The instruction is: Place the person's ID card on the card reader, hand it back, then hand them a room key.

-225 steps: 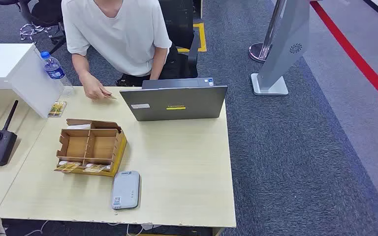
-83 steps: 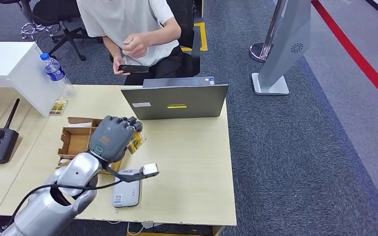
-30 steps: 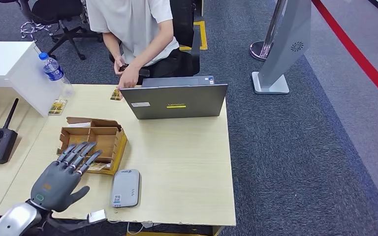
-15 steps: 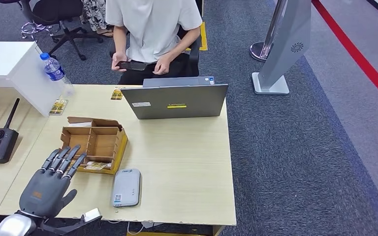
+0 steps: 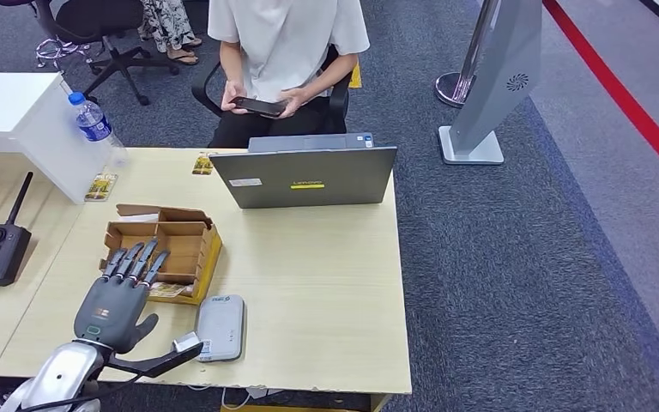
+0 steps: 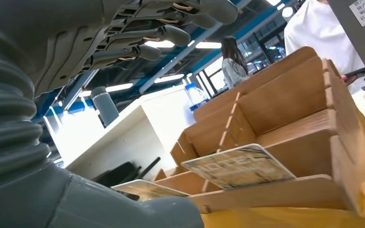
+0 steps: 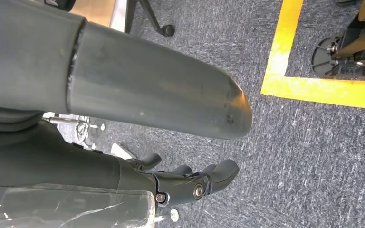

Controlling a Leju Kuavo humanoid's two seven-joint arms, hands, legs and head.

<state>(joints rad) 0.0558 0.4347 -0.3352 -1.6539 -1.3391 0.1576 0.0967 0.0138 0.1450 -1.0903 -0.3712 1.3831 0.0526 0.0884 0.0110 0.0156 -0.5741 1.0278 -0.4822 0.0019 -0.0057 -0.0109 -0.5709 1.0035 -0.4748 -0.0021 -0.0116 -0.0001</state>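
**Left hand spread over the card box, ID card back by the person**

While the person in the white shirt sits behind the far edge of the table looking at a dark phone held in both hands, the robot's grey left hand hovers over the near left part of the light wooden table. Its fingers are stretched out and apart, holding nothing, and their tips reach over the near wall of the brown cardboard box with compartments. From the left wrist camera those fingers are seen above the box's dividers, with a printed room key card leaning tilted in a front compartment; a second card lies in the compartment beside it.

Just to the right of the hand, near the front edge, lies the pale grey rounded card reader with nothing on it. A small yellow-patterned ID card lies at the far edge of the table, just left of the open grey laptop. Another small card lies near the far left corner, beside a white block with a clear water bottle behind it.

The right hand hangs over dark carpet, fingers open, gripping nothing.
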